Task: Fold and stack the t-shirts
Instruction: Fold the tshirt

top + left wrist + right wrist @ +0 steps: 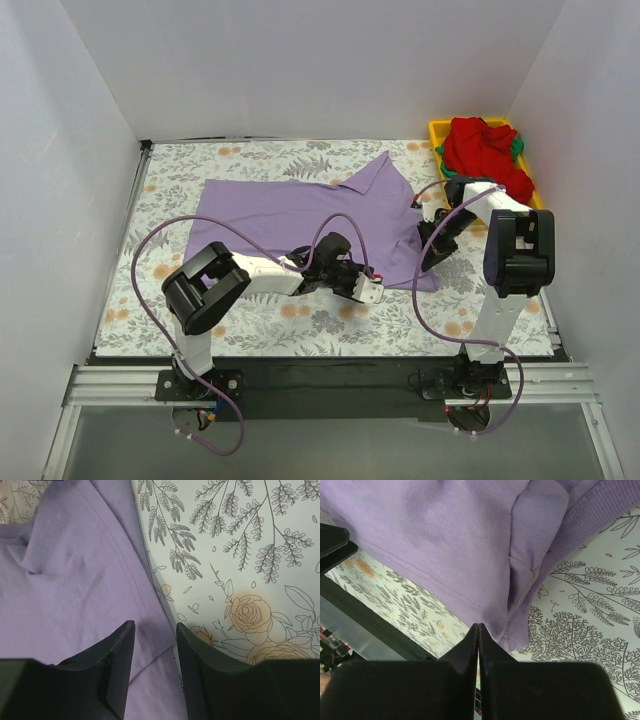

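The lavender t-shirt [300,215] lies spread on the floral cloth, with one corner folded up at the back. My left gripper [366,288] is open at the shirt's near edge. In the left wrist view it [154,636] straddles the hem [145,605], one finger over the shirt and the other over the floral cloth. My right gripper [432,256] is at the shirt's right edge. In the right wrist view it [478,626] is shut, its tips over the hem [490,615] beside a folded sleeve [535,540]. A red t-shirt [485,150] is bunched in the yellow tray, with a bit of green cloth [517,147] beside it.
The yellow tray [436,128] stands at the back right corner. The floral cloth [450,320] covers the table up to its black front edge [320,352]. White walls close in the left, back and right sides. Purple cables loop from both arms.
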You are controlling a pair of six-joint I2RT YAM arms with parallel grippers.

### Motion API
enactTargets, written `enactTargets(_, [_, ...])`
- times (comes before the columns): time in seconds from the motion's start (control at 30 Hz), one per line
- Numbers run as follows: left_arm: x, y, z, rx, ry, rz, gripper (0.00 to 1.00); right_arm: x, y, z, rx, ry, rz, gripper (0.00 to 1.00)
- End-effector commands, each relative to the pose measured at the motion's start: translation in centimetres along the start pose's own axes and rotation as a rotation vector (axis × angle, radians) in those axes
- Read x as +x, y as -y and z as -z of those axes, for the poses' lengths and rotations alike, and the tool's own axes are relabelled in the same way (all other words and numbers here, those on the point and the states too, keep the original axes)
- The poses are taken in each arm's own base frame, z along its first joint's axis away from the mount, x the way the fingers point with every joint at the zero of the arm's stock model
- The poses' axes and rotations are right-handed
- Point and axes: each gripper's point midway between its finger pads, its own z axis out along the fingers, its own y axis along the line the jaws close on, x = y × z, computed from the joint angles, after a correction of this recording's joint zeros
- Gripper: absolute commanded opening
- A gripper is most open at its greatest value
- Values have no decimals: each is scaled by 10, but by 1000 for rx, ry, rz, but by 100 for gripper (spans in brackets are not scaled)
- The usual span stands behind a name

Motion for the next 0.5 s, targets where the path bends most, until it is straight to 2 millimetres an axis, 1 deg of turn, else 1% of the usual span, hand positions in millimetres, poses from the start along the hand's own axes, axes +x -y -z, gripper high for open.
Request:
enactTargets(0.0, [-9, -5, 3, -5, 14, -45, 38, -2, -4, 4, -20, 15, 13, 1])
enactTargets(0.13, [-5, -5, 1, -15, 9, -65, 36, -1, -3, 5, -19, 15, 13, 1])
enactTargets(0.23, [-8, -9, 0, -25, 17, -68, 30, -1, -4, 4, -24, 10, 13, 1])
enactTargets(0.27, [-9, -10, 1, -29, 20, -71, 25, 0, -5, 4, -25, 9, 12, 1])
enactTargets(0.4, [-16, -13, 5, -37, 36, -70, 15, -2, -5, 7, -24, 15, 15, 1])
enactTargets(0.47, [-23, -15, 8, -42, 54, -74, 13, -3, -8, 8, -30, 20, 18, 1])
